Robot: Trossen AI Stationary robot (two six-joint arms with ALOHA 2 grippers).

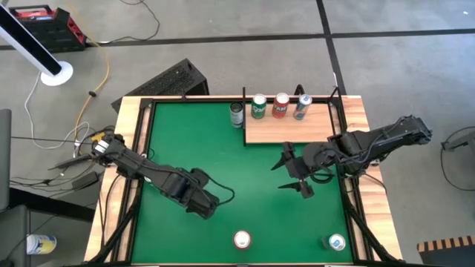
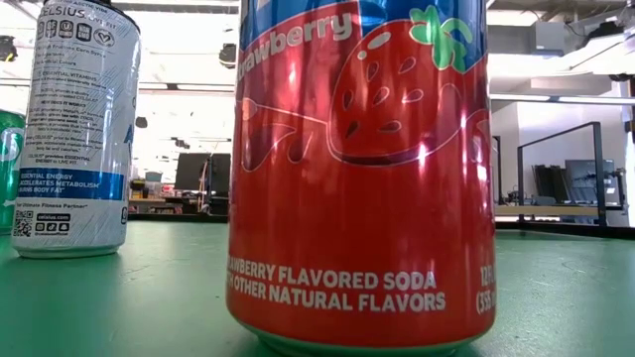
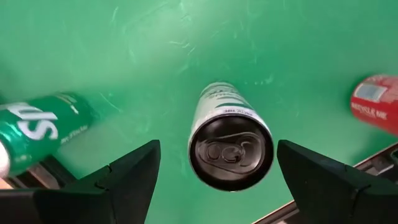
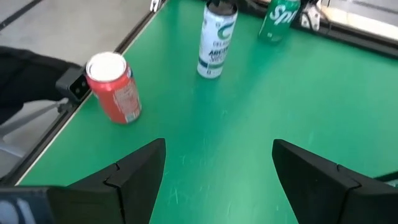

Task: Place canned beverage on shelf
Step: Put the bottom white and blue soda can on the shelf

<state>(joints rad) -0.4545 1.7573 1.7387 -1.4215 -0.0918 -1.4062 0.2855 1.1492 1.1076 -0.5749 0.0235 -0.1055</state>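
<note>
The task's thing, as I judged it, was the slim can (image 3: 230,140) standing upright on the green bench (image 1: 193,141). In the left wrist view its lid sat between the two dark fingers (image 3: 124,180) of the left gripper (image 1: 208,206). These fingers were released and wide apart, touching nothing. In the high view this gripper hung at about 8 o'clock from the bench centre. The shelf (image 1: 312,132) lay at 1 o'clock, well apart from it, and already carried a green can (image 1: 259,106), a red can (image 1: 280,105) and a silver can (image 1: 302,106). A dark can (image 1: 237,115) stood on the bench just beside the shelf's 9 o'clock edge.

The right gripper (image 1: 295,174) waited at 3 o'clock near the shelf's front edge, its fingers also released.

To do the grasp well, I think the left arm should centre the lid between the fingers and go down straight. It should clench on the can's wall below the rim, because a slim can tips easily. The Sprite can (image 3: 43,127) and a red soda can (image 3: 376,102) were near, so the fingers should not swing sideways.

In the high view the arm hid the slim can itself. The low view was almost filled by a strawberry soda can (image 2: 362,169), and showed neither gripper. How high the fingers were above the can I could not tell.
</note>
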